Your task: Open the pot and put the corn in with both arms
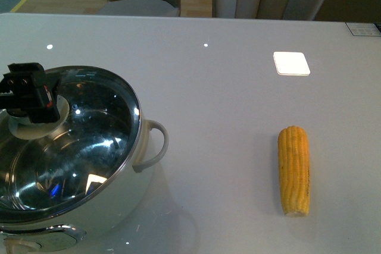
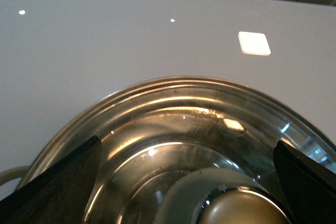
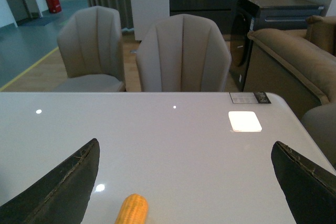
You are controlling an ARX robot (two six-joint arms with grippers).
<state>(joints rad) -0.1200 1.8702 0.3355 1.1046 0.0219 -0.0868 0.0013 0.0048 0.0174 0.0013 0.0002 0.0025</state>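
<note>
A large white pot [image 1: 128,191] sits at the lower left of the front view on a glossy pale desk [image 1: 226,105]. Its glass lid [image 1: 83,153] is on, so the pot is not yet open. The black left hand [image 1: 33,102] hangs over the lid's cream and chrome knob [image 1: 34,128]. In the left wrist view its two fingers [image 2: 63,182] are spread wide, one on each side of the knob at the bottom of the frame, gripping nothing.

The corn cob [image 1: 294,171] lies flat at the lower right of the front view, well apart from the pot, its length running up and down the frame. In the right wrist view the right hand [image 3: 185,148] is also spread and empty, with the cob low in the frame, left of centre. Two upholstered chairs [image 3: 181,56] stand beyond the desk.

Likely risks: the knob looks rounded and smooth, so an off-centre squeeze could let the lid tilt, slip free and knock the steel rim. The cob is round and the desk slick, so a fingertip touching one side first could roll it away. The lid also needs carrying clear, or the arms may crowd each other above the pot.
</note>
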